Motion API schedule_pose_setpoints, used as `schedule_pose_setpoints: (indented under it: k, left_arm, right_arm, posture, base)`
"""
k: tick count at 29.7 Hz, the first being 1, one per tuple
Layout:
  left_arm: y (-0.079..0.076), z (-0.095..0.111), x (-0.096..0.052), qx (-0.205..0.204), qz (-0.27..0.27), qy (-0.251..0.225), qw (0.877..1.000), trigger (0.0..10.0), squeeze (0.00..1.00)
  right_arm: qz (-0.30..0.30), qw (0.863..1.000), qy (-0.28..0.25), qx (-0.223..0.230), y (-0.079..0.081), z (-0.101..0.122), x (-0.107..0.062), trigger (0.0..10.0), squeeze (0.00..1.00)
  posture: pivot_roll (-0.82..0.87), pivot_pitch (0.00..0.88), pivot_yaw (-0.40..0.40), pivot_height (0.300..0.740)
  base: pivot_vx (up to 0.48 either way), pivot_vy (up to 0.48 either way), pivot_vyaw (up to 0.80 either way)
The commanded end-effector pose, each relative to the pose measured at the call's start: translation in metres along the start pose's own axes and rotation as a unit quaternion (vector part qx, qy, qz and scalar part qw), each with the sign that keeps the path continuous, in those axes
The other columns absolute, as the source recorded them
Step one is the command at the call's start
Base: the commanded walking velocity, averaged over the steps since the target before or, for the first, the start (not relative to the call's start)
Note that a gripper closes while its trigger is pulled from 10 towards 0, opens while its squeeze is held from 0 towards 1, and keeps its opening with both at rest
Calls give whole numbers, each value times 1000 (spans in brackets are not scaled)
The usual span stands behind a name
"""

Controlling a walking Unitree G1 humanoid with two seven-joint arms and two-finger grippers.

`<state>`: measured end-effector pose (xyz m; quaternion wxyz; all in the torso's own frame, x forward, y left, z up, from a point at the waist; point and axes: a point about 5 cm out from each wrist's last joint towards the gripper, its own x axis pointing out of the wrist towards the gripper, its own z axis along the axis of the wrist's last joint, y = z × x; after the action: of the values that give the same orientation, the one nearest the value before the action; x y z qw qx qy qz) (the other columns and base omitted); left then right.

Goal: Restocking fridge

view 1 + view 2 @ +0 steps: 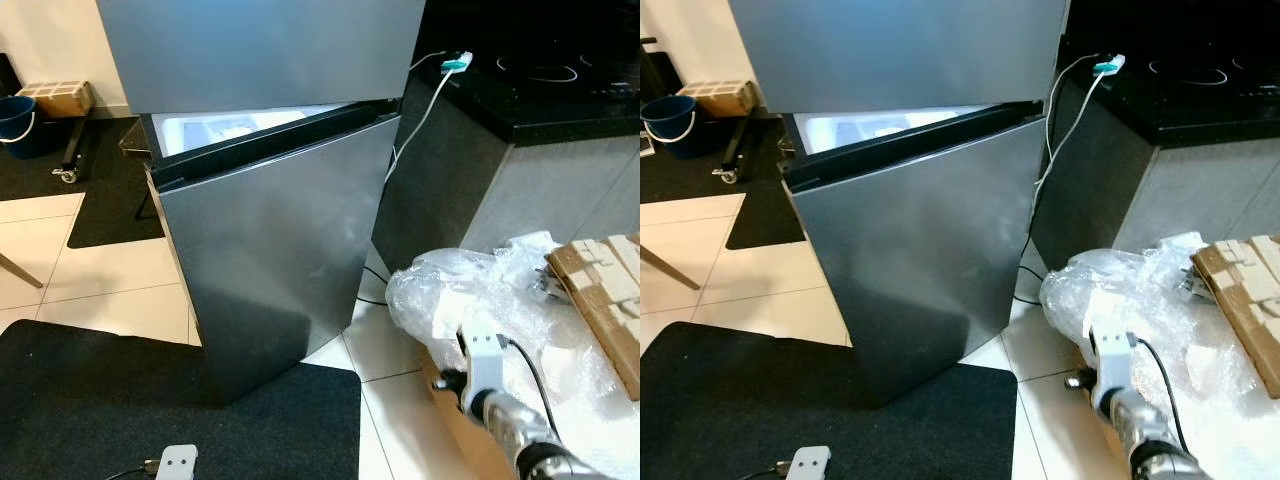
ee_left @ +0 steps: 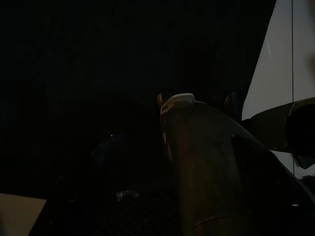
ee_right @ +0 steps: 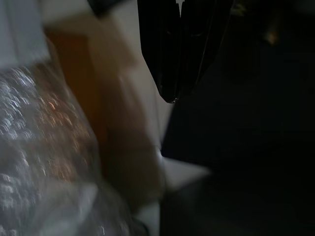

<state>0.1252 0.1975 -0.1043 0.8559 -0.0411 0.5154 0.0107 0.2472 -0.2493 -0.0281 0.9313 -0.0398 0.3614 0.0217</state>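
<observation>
Right gripper (image 3: 172, 93) hangs low beside the clear plastic wrap (image 1: 470, 290), its two long black fingers pressed together to a single point, holding nothing, as the right wrist view shows. Just past the fingertips lie blurred brown cardboard (image 3: 133, 147) and the crinkled, glinting film. From the head views the silver right arm (image 1: 495, 400) with its white wrist block reaches in from the lower right, a black cable looping off it.

Left arm hangs idle; its wrist view is very dark, and whether those fingers are apart or together cannot be told.

Straight ahead stands the fridge (image 1: 270, 250), a tall box of smooth brushed grey metal. Its lower door (image 1: 920, 260) is swung partly ajar (a wedge of bright white interior shows along the top edge), framed by a black seal. No brand or lettering can be read on it.

Right of the fridge runs a glossy black counter (image 1: 540, 90) with faint white hob rings, and a white cable with a teal plug (image 1: 455, 65) drapes down its side. A piece of brown cardboard packaging rests on the plastic wrap. Dark woven mats (image 1: 150, 400) lie on pale square tiles, and a blue bucket (image 1: 22, 120) sits far left.
</observation>
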Motion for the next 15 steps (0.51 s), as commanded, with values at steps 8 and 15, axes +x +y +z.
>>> schedule_pose_setpoints:
  k: [8,15]
  left_arm:
    - [-1,-6,-1,21,-1,15,1000,10000,0]
    - [-1,-3,0,24,2,11,1000,10000,0]
  right_arm:
    - [-62,982,174,-42,1,-98,-30,10000,0]
    - [-59,978,198,-27,0,-117,-40,10000,51]
  posture:
    - [-63,0,-26,740]
    - [-67,0,-26,740]
  base:
    - [0,0,0]
    - [0,0,329]
